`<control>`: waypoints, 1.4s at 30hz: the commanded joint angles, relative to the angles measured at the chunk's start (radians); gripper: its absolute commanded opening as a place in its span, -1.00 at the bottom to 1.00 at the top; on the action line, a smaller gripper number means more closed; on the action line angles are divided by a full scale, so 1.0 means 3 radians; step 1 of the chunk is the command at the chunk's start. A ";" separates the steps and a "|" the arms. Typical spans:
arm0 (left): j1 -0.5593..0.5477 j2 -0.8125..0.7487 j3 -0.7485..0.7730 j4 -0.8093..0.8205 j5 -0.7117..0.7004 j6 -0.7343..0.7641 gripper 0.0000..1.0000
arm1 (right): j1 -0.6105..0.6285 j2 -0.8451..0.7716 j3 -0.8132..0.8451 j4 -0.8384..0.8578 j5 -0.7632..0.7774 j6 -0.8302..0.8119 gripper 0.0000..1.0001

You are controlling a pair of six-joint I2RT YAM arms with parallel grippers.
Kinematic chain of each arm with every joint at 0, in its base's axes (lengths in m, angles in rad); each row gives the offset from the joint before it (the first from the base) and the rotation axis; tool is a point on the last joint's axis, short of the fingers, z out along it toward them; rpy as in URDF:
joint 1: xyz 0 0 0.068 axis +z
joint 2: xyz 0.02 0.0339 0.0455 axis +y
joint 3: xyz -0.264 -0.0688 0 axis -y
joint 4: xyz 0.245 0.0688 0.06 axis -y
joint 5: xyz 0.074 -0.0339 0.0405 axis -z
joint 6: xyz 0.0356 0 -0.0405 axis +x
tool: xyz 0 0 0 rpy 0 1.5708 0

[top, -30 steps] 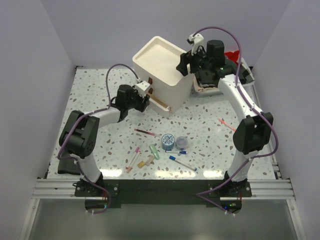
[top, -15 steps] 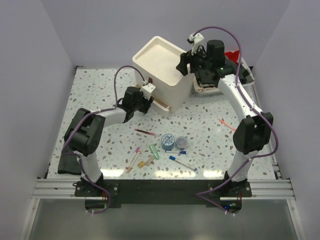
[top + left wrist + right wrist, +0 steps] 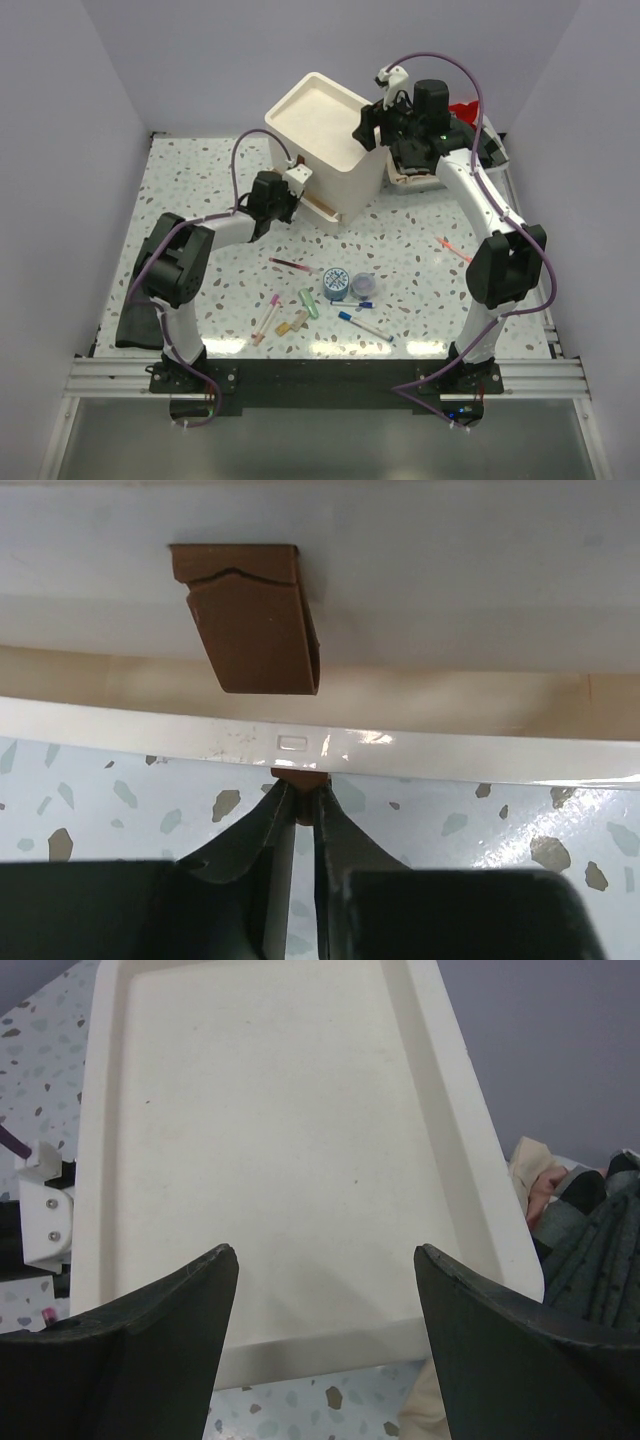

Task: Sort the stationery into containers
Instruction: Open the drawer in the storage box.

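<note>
We see the speckled worktop [image 3: 190, 170] filling the overhead view. At upper centre stands the cabinet [image 3: 325, 120], whose drawers are the destination. Its bottom drawer [image 3: 322, 207] shows as a tan strip, apparently standing slightly out.

Over the cabinet top hangs the right end effector [image 3: 325, 1260], fingers spread wide and empty. We judge it is placed there to steady the cabinet while a drawer is drawn.

At the cabinet's lower front, the left end effector [image 3: 300, 792] has its fingers nearly together, pinching the small brown handle [image 3: 298, 778] at the centre of the wrist view. This is the grip a pull requires.

The stationery [image 3: 335, 284] lies loose at lower centre of the overhead view, with one pen [image 3: 452, 248] apart at right. None is sorted yet.

Hidden: we cannot see the drawers' insides, the fingertips cover most of the pinched handle, and the right arm masks much of the tray [image 3: 400, 180] at upper right.
</note>
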 commanded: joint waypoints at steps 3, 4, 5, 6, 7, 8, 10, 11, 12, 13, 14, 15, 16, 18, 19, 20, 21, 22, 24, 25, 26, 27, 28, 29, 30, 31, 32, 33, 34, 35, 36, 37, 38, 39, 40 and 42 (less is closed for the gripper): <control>0.0031 -0.0127 0.0053 -0.0101 0.0183 0.0084 -0.91 | 0.0012 -0.0106 0.0038 0.0155 0.0083 0.0033 0.51; 0.0037 -0.0152 0.0038 -0.0141 0.0194 0.0089 -0.96 | 0.0007 -0.0116 0.0023 0.0155 0.0083 0.0028 0.51; 0.0042 -0.0198 0.0007 -0.0167 0.0204 0.0089 -1.00 | 0.0012 -0.0121 0.0012 0.0155 0.0083 0.0023 0.51; 0.0047 -0.0229 -0.0024 -0.0193 0.0219 0.0099 -1.00 | 0.0007 -0.0132 0.0007 0.0150 0.0083 0.0018 0.51; 0.0047 -0.0265 -0.0054 -0.0223 0.0230 0.0114 -1.00 | 0.0012 -0.0142 -0.0003 0.0155 0.0083 0.0018 0.50; 0.0047 -0.0341 -0.0131 -0.0234 0.0240 0.0120 -1.00 | 0.0012 -0.0147 -0.0023 0.0160 0.0088 0.0013 0.50; 0.0047 -0.0423 -0.0203 -0.0279 0.0255 0.0120 -1.00 | 0.0007 -0.0157 -0.0039 0.0160 0.0083 0.0013 0.50; 0.0047 -0.0494 -0.0274 -0.0300 0.0265 0.0115 -1.00 | 0.0007 -0.0162 -0.0049 0.0155 0.0083 0.0013 0.50; 0.0047 -0.0531 -0.0310 -0.0315 0.0270 0.0109 -1.00 | 0.0012 -0.0167 -0.0054 0.0155 0.0083 0.0008 0.50; 0.0047 -0.0571 -0.0351 -0.0351 0.0276 0.0114 -1.00 | 0.0007 -0.0183 -0.0059 0.0155 0.0078 0.0008 0.50; 0.0047 -0.0648 -0.0427 -0.0367 0.0276 0.0120 -1.00 | 0.0012 -0.0183 -0.0070 0.0155 0.0078 0.0008 0.50; 0.0047 -0.0689 -0.0463 -0.0387 0.0276 0.0115 -1.00 | 0.0012 -0.0193 -0.0075 0.0155 0.0068 0.0008 0.50; 0.0047 -0.0720 -0.0504 -0.0423 0.0276 0.0120 -1.00 | 0.0012 -0.0198 -0.0080 0.0160 0.0058 0.0008 0.50; 0.0047 -0.0827 -0.0591 -0.0469 0.0271 0.0135 -1.00 | 0.0012 -0.0203 -0.0090 0.0150 0.0047 0.0008 0.50; 0.0047 -0.0888 -0.0617 -0.0530 0.0271 0.0145 -1.00 | 0.0012 -0.0208 -0.0100 0.0150 0.0047 0.0008 0.50; 0.0047 -0.0924 -0.0658 -0.0566 0.0265 0.0145 -1.00 | 0.0007 -0.0219 -0.0116 0.0150 0.0037 0.0013 0.50; 0.0047 -0.0965 -0.0688 -0.0592 0.0250 0.0155 -1.00 | 0.0012 -0.0229 -0.0126 0.0135 0.0032 0.0008 0.50; 0.0052 -0.1026 -0.0724 -0.0607 0.0250 0.0160 -1.00 | 0.0017 -0.0234 -0.0151 0.0140 0.0032 0.0008 0.50; 0.0052 -0.1073 -0.0811 -0.0627 0.0240 0.0150 -1.00 | 0.0012 -0.0280 -0.0192 0.0130 0.0032 -0.0023 0.50; 0.0052 -0.1093 -0.0837 -0.0617 0.0225 0.0145 -1.00 | 0.0022 -0.0295 -0.0218 0.0130 0.0037 -0.0038 0.50; 0.0052 -0.1093 -0.0877 -0.0597 0.0214 0.0130 -1.00 | 0.0017 -0.0326 -0.0269 0.0125 0.0037 -0.0059 0.50; 0.0052 -0.1093 -0.0883 -0.0556 0.0184 0.0105 -0.96 | 0.0027 -0.0346 -0.0299 0.0104 0.0032 -0.0125 0.50; 0.0052 -0.1083 -0.0883 -0.0536 0.0158 0.0094 -0.90 | 0.0022 -0.0372 -0.0361 0.0084 0.0022 -0.0171 0.51; 0.0052 -0.1073 -0.0868 -0.0520 0.0133 0.0094 -0.79 | 0.0027 -0.0392 -0.0392 0.0053 0.0001 -0.0232 0.52; 0.0052 -0.1068 -0.0852 -0.0525 0.0072 0.0079 -0.68 | 0.0032 -0.0448 -0.0417 -0.0068 -0.0039 -0.0390 0.53; 0.0052 -0.1078 -0.0837 -0.0530 0.0020 0.0064 -0.52 | 0.0027 -0.0484 -0.0463 -0.0135 -0.0055 -0.0462 0.55; 0.0052 -0.1093 -0.0822 -0.0546 -0.0036 0.0053 -0.29 | 0.0032 -0.0530 -0.0499 -0.0212 -0.0070 -0.0544 0.57; 0.0052 -0.1114 -0.0822 -0.0581 -0.0173 0.0038 -0.17 | 0.0027 -0.0627 -0.0530 -0.0380 -0.0096 -0.0732 0.58; 0.0052 -0.1180 -0.0832 -0.0607 -0.0235 0.0028 -0.08 | 0.0027 -0.0693 -0.0621 -0.0463 -0.0147 -0.0820 0.61; 0.0072 -0.1231 -0.0857 -0.0637 -0.0261 0.0023 0.04 | 0.0032 -0.0750 -0.0673 -0.0544 -0.0172 -0.0897 0.63; 0.0083 -0.1287 -0.0873 -0.0709 -0.0261 0.0033 0.08 | 0.0027 -0.0882 -0.0724 -0.0697 -0.0188 -0.1054 0.64; 0.0088 -0.1399 -0.0893 -0.0750 -0.0266 0.0028 0.13 | 0.0032 -0.0944 -0.0836 -0.0764 -0.0208 -0.1117 0.66; 0.0103 -0.1456 -0.0919 -0.0801 -0.0261 0.0023 0.18 | 0.0027 -0.1005 -0.0887 -0.0821 -0.0208 -0.1178 0.67; 0.0113 -0.1507 -0.0929 -0.0994 -0.0261 0.0017 0.19 | 0.0027 -0.1077 -0.0943 -0.0918 -0.0213 -0.1275 0.68; 0.0118 -0.1614 -0.0924 -0.1062 -0.0261 0.0017 0.21 | 0.0032 -0.1179 -0.0990 -0.0964 -0.0203 -0.1306 0.69; 0.0129 -0.1732 -0.0959 -0.1215 -0.0236 0.0022 0.26 | 0.0037 -0.1282 -0.1102 -0.1137 -0.0229 -0.1433 0.71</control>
